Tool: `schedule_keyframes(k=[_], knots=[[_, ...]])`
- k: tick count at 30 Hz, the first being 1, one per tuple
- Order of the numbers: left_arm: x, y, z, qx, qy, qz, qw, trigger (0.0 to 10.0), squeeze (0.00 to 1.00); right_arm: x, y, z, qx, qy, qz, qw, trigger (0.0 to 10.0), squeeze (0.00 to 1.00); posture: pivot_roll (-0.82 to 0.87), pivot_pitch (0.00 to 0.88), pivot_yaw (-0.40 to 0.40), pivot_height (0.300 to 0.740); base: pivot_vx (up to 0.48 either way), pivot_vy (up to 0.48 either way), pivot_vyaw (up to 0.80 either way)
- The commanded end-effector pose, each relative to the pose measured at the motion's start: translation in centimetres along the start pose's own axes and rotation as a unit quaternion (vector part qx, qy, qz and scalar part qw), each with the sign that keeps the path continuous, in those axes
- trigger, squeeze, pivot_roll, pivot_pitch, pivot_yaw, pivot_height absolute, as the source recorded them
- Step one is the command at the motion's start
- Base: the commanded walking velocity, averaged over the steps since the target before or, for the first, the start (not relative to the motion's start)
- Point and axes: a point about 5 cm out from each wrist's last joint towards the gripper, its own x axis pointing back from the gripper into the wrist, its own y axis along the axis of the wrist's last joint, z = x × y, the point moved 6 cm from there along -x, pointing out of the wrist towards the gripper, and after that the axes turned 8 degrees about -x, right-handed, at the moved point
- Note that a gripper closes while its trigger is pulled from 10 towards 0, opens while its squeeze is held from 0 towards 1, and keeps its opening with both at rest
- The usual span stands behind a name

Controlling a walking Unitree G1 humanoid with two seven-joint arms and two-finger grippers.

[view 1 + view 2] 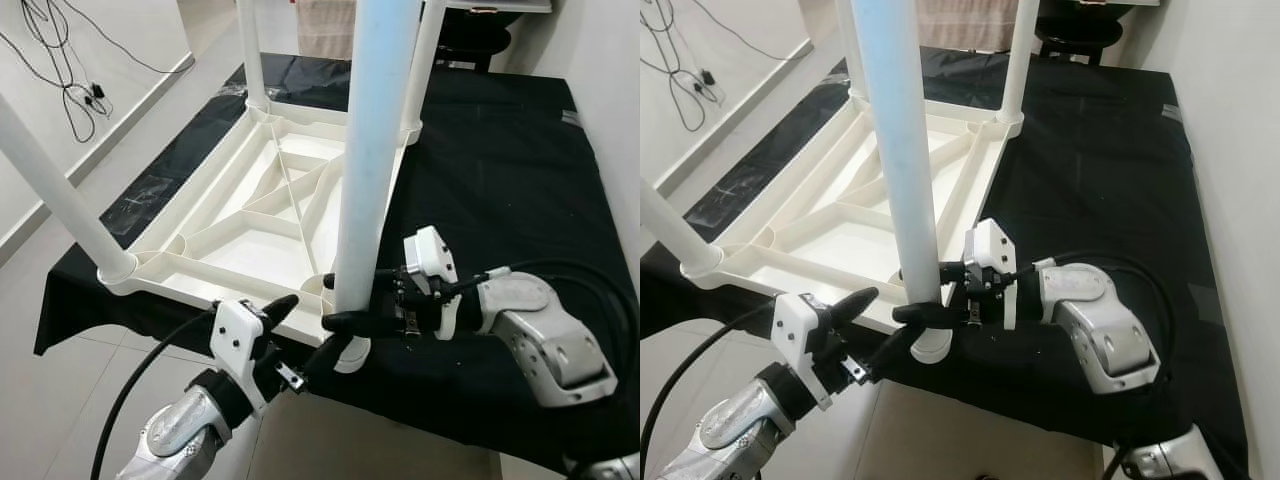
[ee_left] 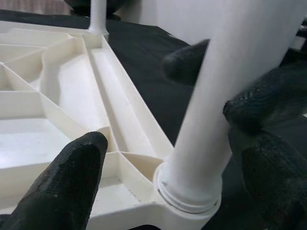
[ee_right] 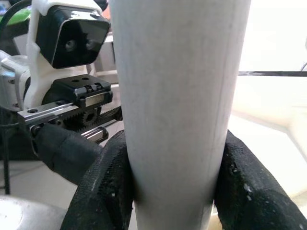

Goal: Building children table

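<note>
Right pincer (image 1: 345,300) clamps the near white leg (image 1: 372,150) low on its shaft, both black fingers (image 3: 103,189) pressed flat against opposite sides of the tube, just above the corner socket (image 2: 188,194) where the leg meets the overturned tabletop (image 1: 255,225). Left pincer (image 1: 305,335) sits spread open at the same corner, one finger (image 2: 64,184) over the ribbed underside of the tabletop and the other on the far side of the leg's base, beside the right pincer's fingers; whether it touches the leg cannot be told.

The children's table lies upside down on a worktop draped in black cloth (image 1: 500,150), its cream underside showing diagonal ribs and raised rims. Three more white legs stand in its other corners: one at the left near corner (image 1: 60,190), leaning outward in the head view, and two at the far corners (image 1: 250,50), (image 1: 425,60). The near corner of the tabletop sits at the worktop's front edge.

Pale floor tiles (image 1: 90,200) run along the robot's left, where black cables (image 1: 60,70) trail beside the skirting board. A dark stool (image 1: 1075,35) stands beyond the worktop's far end.
</note>
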Motion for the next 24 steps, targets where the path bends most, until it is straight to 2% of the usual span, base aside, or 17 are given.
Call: schedule_keyframes(k=[1,2,3,4,5,6,7,8,9,10,11,14,17,20,21,22,24], knots=[[0.2,0.5,0.1,-0.001,0.005,-0.007,1.000,10.0,0.00,0.6,-0.7,-1.3,-0.015,-0.073,-0.002,0.997,0.0,0.00,-0.02,0.203,0.006,0.740,0.000,0.000,0.00],[0.2,0.5,0.1,-0.001,0.005,-0.007,1.000,10.0,0.00,0.6,-0.7,-1.3,-0.015,-0.073,-0.002,0.997,0.0,0.00,-0.02,0.203,0.006,0.740,0.000,0.000,0.00],[0.3,0.4,0.2,-0.001,0.005,-0.007,1.000,10.0,0.00,3.0,-0.9,-5.2,-0.054,-0.263,-0.043,0.962,0.0,0.00,-0.01,0.199,0.003,0.740,0.000,0.000,0.00],[0.3,0.4,0.2,-0.001,0.005,-0.007,1.000,10.0,0.00,3.0,-0.9,-5.2,-0.054,-0.263,-0.043,0.962,0.0,0.00,-0.01,0.199,0.003,0.740,0.000,0.000,0.00],[0.3,0.4,0.2,-0.001,0.004,-0.007,1.000,10.0,0.00,4.2,-1.2,-6.5,-0.073,-0.332,-0.057,0.939,0.0,0.00,-0.01,0.199,0.003,0.740,0.000,0.000,0.00],[0.3,0.3,0.3,-0.002,0.004,-0.005,1.000,10.0,0.00,8.8,-3.5,-8.5,-0.094,-0.506,-0.038,0.857,0.0,0.00,-0.01,0.194,0.027,0.740,0.000,0.000,0.00],[0.4,0.3,0.4,-0.003,0.004,-0.004,1.000,10.0,0.00,12.4,-5.2,-8.9,-0.103,-0.613,-0.014,0.783,0.0,0.00,-0.01,0.194,0.027,0.740,0.000,0.000,0.00],[0.4,0.3,0.5,-0.003,0.004,-0.004,1.000,10.0,0.00,14.8,-6.3,-8.6,-0.104,-0.673,0.006,0.733,0.0,0.00,-0.01,0.194,0.027,0.740,0.000,0.000,0.00],[0.4,0.3,0.5,-0.003,0.004,-0.004,1.000,10.0,0.00,14.8,-6.3,-8.6,-0.104,-0.673,0.006,0.733,0.0,0.00,-0.01,0.194,0.027,0.740,0.000,0.000,0.00],[0.4,0.2,0.6,-0.004,0.004,-0.003,1.000,10.0,0.00,15.5,-6.5,-8.3,-0.098,-0.690,0.004,0.717,0.0,0.00,0.01,0.186,0.027,0.740,0.000,0.000,0.00],[0.3,0.2,0.6,-0.004,0.004,-0.002,1.000,10.0,0.00,15.3,-6.1,-8.5,-0.086,-0.682,-0.002,0.726,0.0,0.00,0.01,0.182,0.032,0.740,0.000,0.000,0.00],[0.3,0.1,0.7,-0.004,0.004,-0.002,1.000,10.0,0.00,15.1,-5.8,-8.7,-0.077,-0.677,-0.005,0.732,0.0,0.00,0.01,0.181,0.028,0.740,0.000,0.000,0.00],[0.2,0.1,0.7,-0.005,0.006,-0.002,1.000,10.0,0.00,14.8,-4.6,-9.7,-0.060,-0.674,-0.014,0.736,0.0,0.00,0.01,0.178,0.020,0.740,0.000,0.000,0.00],[0.2,0.2,0.8,-0.006,0.009,-0.003,1.000,10.0,0.00,13.6,-4.4,-9.8,-0.069,-0.657,-0.020,0.751,0.0,0.00,0.01,0.178,0.019,0.740,0.000,0.000,0.00],[0.2,0.2,0.8,-0.006,0.009,-0.003,1.000,10.0,0.00,12.8,-4.4,-9.7,-0.074,-0.648,-0.022,0.758,9.2,0.00,0.01,0.178,0.023,0.740,0.000,0.000,0.00],[0.2,0.2,0.8,-0.006,0.009,-0.003,1.000,10.0,0.00,11.2,-4.2,-9.5,-0.078,-0.622,-0.027,0.779,10.0,0.00,0.01,0.178,0.022,0.740,0.000,0.000,0.00],[0.2,0.2,0.8,-0.005,0.008,-0.004,1.000,10.0,0.00,8.7,-3.6,-8.9,-0.086,-0.576,-0.041,0.812,10.0,0.00,0.00,0.177,0.024,0.740,0.000,0.000,0.00]])
